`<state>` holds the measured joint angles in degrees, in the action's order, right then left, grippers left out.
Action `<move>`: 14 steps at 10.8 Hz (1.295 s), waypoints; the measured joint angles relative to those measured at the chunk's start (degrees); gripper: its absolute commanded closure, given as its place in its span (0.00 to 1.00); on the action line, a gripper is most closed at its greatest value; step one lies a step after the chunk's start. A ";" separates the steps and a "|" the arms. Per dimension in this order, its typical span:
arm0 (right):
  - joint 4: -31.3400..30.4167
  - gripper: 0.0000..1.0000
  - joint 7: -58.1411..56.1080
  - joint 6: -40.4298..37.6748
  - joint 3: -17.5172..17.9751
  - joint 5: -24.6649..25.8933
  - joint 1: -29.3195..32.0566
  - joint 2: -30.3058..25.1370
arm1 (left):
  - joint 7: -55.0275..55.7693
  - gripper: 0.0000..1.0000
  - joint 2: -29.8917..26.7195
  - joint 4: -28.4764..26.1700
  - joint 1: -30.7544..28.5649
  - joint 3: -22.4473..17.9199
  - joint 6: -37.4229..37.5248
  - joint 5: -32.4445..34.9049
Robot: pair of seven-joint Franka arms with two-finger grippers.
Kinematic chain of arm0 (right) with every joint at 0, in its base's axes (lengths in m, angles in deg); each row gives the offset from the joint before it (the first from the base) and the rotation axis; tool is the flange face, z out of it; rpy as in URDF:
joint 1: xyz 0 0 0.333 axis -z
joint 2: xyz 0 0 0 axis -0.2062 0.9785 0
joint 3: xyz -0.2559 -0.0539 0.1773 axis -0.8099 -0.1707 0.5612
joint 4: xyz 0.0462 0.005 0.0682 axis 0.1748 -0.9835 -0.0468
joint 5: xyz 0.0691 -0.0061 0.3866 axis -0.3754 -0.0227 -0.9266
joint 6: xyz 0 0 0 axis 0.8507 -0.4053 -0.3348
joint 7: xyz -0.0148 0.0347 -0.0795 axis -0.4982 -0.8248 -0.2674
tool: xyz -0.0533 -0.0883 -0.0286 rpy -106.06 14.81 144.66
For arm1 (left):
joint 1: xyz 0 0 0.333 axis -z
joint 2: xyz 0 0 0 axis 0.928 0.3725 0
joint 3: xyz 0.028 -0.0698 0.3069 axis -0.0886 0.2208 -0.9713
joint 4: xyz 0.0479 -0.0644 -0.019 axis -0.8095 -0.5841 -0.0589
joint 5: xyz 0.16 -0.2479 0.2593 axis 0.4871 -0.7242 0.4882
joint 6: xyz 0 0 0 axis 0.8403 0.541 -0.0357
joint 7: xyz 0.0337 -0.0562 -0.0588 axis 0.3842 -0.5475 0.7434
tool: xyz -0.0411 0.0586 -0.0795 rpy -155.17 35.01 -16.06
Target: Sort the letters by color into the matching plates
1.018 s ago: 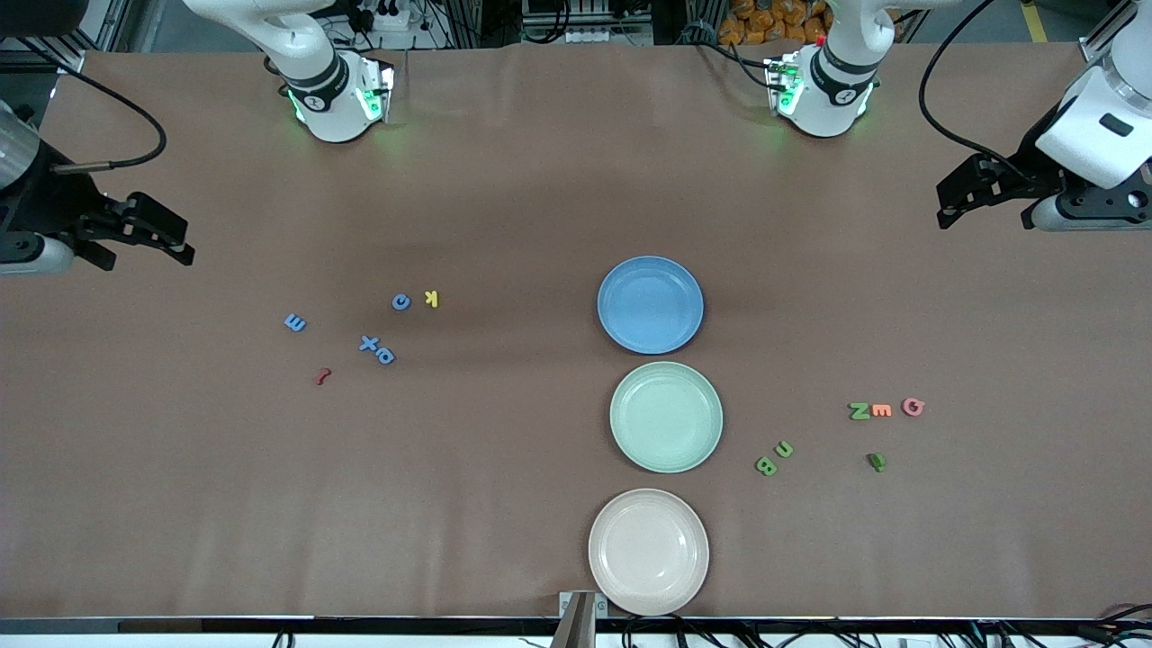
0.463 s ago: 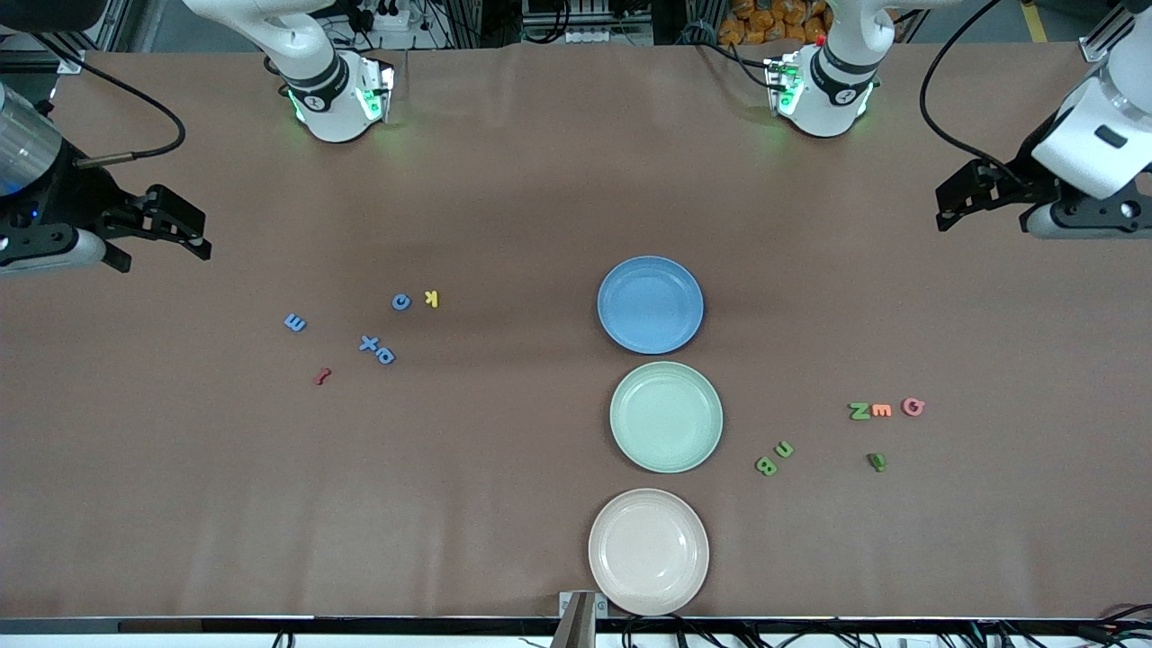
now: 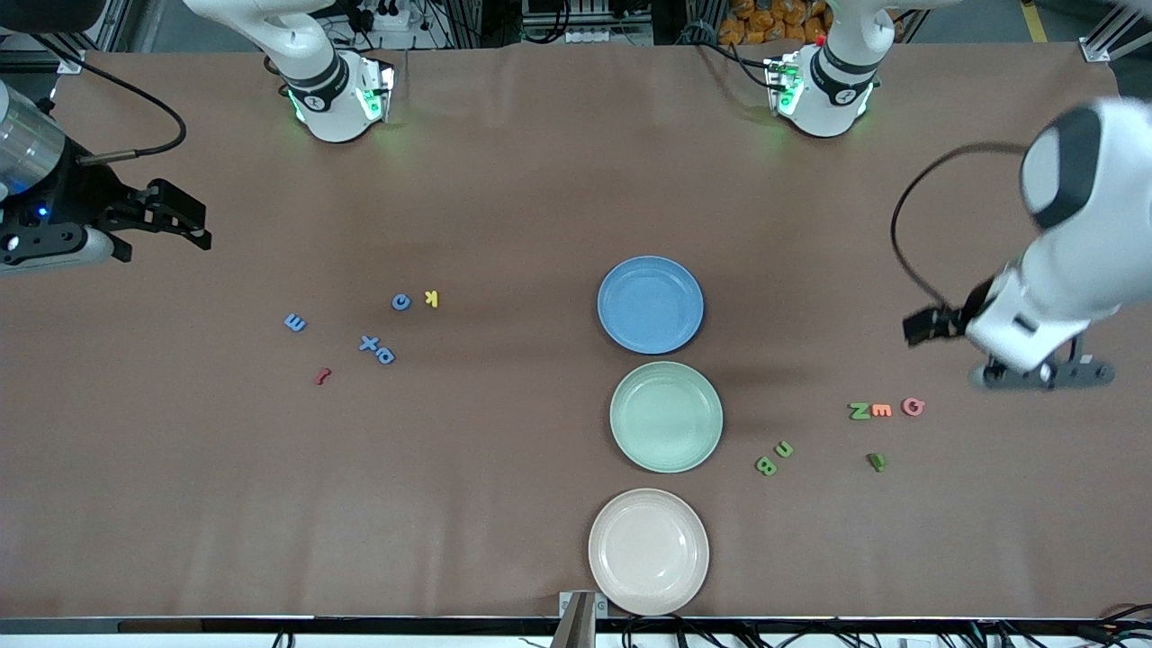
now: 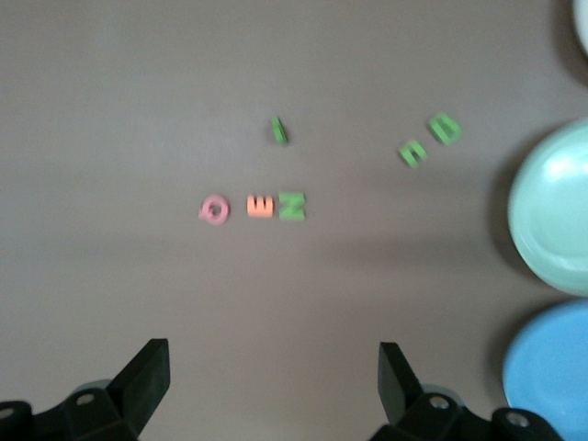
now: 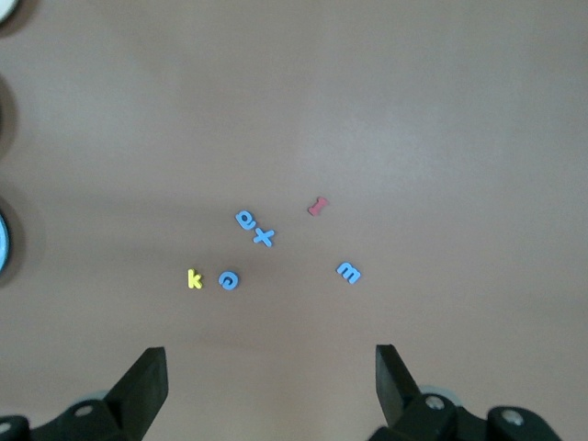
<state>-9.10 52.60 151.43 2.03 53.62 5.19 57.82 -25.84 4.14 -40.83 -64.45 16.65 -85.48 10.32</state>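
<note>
The left end effector (image 3: 936,326) has swung in from the tabletop's edge and now hangs, fingers spread, over bare tabletop just beside the green letters (image 3: 859,411). The right end effector (image 3: 184,227), also spread, waits above the blue letters (image 3: 376,347). The blue plate (image 3: 650,304) and green plate (image 3: 666,417) sit empty. The letters look light and squashy; pinch across a stroke.

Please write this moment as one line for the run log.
left gripper: open, over table beside N, E, G row | right gripper: open, waiting | plates: empty | letters: all on table
</note>
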 measured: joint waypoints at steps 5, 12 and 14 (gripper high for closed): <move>-1.72 0.00 -0.17 -2.08 0.13 0.25 -0.02 0.46 | 1.96 0.00 17.96 2.02 -0.05 -3.75 -18.58 0.03; -27.86 0.00 -8.27 19.38 -0.02 4.47 0.86 2.38 | 2.28 0.16 29.41 2.72 -1.41 -4.25 -36.67 -0.64; -35.67 0.04 -18.84 29.73 -0.13 4.67 2.59 2.75 | 2.30 1.00 30.04 2.93 -1.40 -4.18 -37.58 -0.67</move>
<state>-44.77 33.76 181.17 1.90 58.29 7.78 60.57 -23.54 34.18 -37.90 -65.85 12.47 -123.06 9.65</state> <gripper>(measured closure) 0.000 0.053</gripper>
